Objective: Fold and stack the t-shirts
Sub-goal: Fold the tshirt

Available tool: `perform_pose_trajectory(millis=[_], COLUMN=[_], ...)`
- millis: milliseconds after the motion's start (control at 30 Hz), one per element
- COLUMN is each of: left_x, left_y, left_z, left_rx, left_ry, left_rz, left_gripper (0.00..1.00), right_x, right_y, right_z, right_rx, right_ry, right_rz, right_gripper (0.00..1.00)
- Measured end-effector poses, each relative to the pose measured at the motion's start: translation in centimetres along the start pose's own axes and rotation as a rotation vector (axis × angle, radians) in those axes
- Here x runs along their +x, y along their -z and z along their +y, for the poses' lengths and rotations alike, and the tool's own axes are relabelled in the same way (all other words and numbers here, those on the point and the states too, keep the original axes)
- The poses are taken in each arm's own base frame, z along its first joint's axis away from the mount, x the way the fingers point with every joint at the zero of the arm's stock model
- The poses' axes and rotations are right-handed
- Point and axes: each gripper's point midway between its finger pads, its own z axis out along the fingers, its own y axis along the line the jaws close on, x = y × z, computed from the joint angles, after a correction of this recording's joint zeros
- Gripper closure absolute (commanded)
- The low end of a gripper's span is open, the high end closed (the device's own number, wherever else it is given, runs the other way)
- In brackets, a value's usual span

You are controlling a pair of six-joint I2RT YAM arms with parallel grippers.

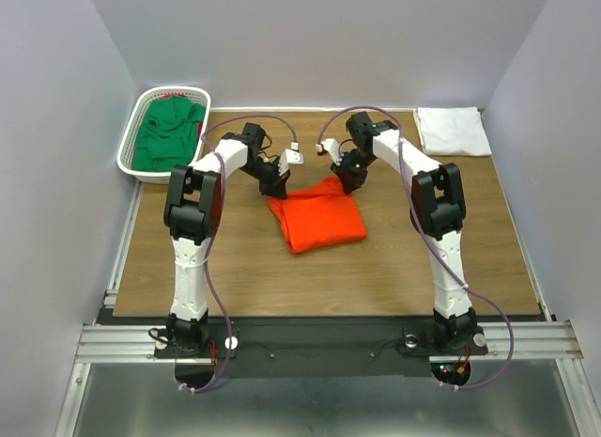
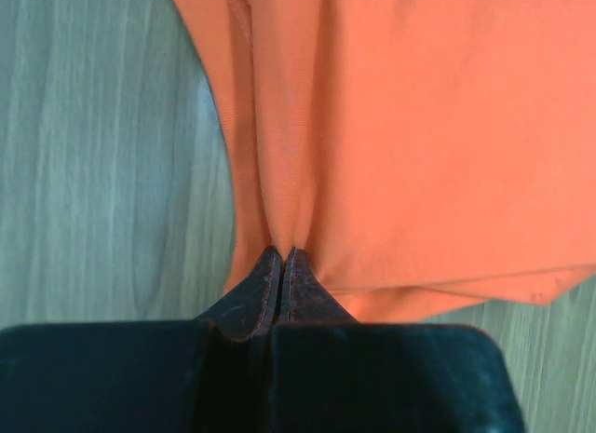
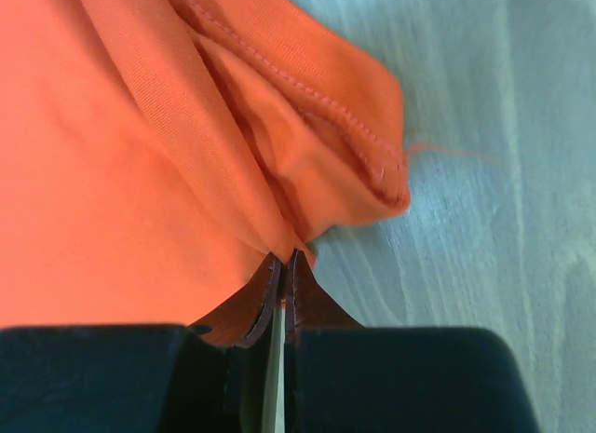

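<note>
Now both hands pinch the orange-red t-shirt at its far edge.
From above, the left hand and right hand grip its far corners; a white t-shirt lies at the far right corner, and a green t-shirt fills the basket at the far left. Left wrist: jaws closed on a cloth ridge. Right wrist: jaws closed on a bunched, hemmed fold.

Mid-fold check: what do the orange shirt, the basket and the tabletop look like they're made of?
The orange shirt looks like soft matte knit cloth, likely cotton jersey: fine weave, stitched hem, loose folds. The basket is probably white plastic, with rigid mesh walls. The tabletop is wood or wood-look laminate: brown grain, smooth surface.
</note>
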Motion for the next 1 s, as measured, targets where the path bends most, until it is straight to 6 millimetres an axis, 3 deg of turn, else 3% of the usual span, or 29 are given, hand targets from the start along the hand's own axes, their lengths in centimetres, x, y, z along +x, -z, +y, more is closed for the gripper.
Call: perform_pose_trajectory(millis=[100,233,500,600,667,733,800,867,933,1000], left_x=[0.1,0.3,-2.2,-2.0,-1.3,-0.3,0.5,1.2,2.5,3.7], left_y=[0.5,1.3,4.9,5.2,5.0,4.9,5.0,5.0,4.8,4.4], left_z=[0.2,-1.4,-5.1,-6.0,-6.2,-6.2,-5.9,-5.2,-4.3,-3.6], left_rx=[-0.013,-0.015,-0.068,-0.071,-0.067,-0.068,-0.077,-0.09,-0.098,-0.1], left_ry=[-0.011,-0.007,-0.058,-0.042,-0.009,0.028,0.072,0.119,0.187,0.247], left_rz=[-0.007,-0.012,-0.054,-0.057,-0.054,-0.052,-0.053,-0.059,-0.056,-0.046], left_gripper=[1.0,1.0,1.0,1.0,1.0,1.0,1.0,0.93,0.87,0.82], right_x=[-0.9,-1.8,-5.2,-6.5,-7.1,-7.7,-8.0,-7.9,-7.1,-6.3], right_y=[0.2,1.0,6.9,7.6,7.2,6.2,4.6,3.1,1.2,0.5], right_z=[0.1,0.6,3.5,4.2,4.4,4.2,3.0,1.7,0.3,-0.6], right_rx=[0.001,0.0,0.038,0.045,0.041,0.035,0.038,0.056,0.086,0.117], right_ry=[-0.033,-0.069,-0.047,-0.018,-0.006,-0.01,-0.027,-0.069,-0.121,-0.175], right_rz=[-0.032,-0.077,-0.189,-0.209,-0.212,-0.208,-0.202,-0.191,-0.154,-0.128], right_gripper=[0.96,0.96,0.89,0.89,0.87,0.77,0.59,0.51,0.5,0.46])
